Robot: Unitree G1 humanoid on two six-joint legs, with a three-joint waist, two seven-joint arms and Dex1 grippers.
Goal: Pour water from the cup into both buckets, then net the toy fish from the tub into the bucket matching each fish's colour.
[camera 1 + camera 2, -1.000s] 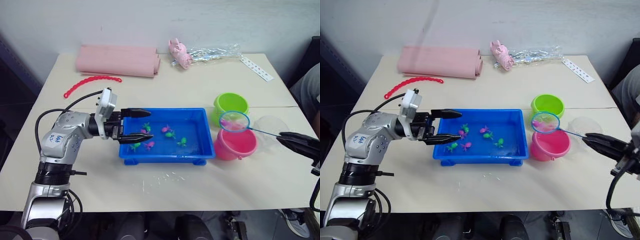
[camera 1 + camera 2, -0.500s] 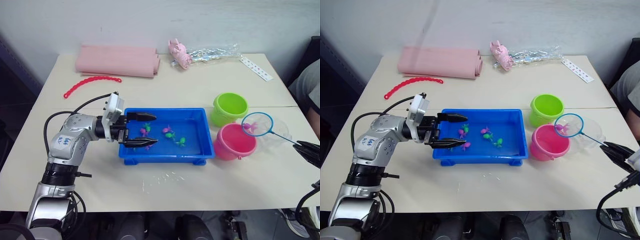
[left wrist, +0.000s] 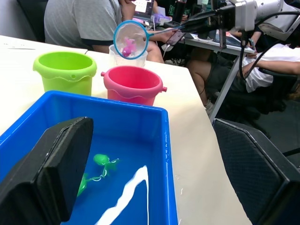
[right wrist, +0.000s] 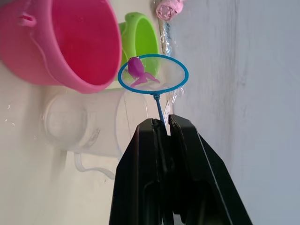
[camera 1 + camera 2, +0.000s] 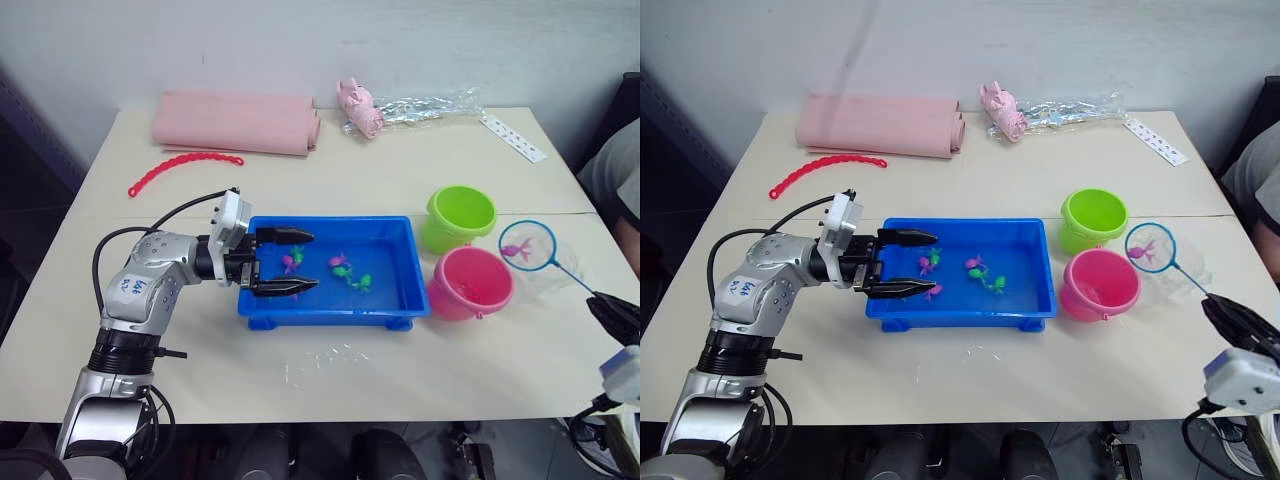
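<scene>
The right gripper (image 4: pixel 161 129) was clamped on the net (image 4: pixel 153 74); the wrist view showed a pink fish (image 4: pixel 137 70) inside. The left gripper (image 5: pixel 287 261) gaped over the tub (image 5: pixel 405 240).

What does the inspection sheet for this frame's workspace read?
Surface: beige table, small wet marks in front of the tub.
Job's things: blue tub holds pink and green toy fish; green bucket, pink bucket, clear cup stand to its right; net holds one pink fish above the cup.
Clutter: pink roll, pink chain, pink pig toy, clear wrapper, white strip.
Grippers: left claw open over the tub's left end; right claw shut on the net's handle.
Cables: black cable at the left wrist.
Surroundings: white wall; seated people beyond the table.
</scene>
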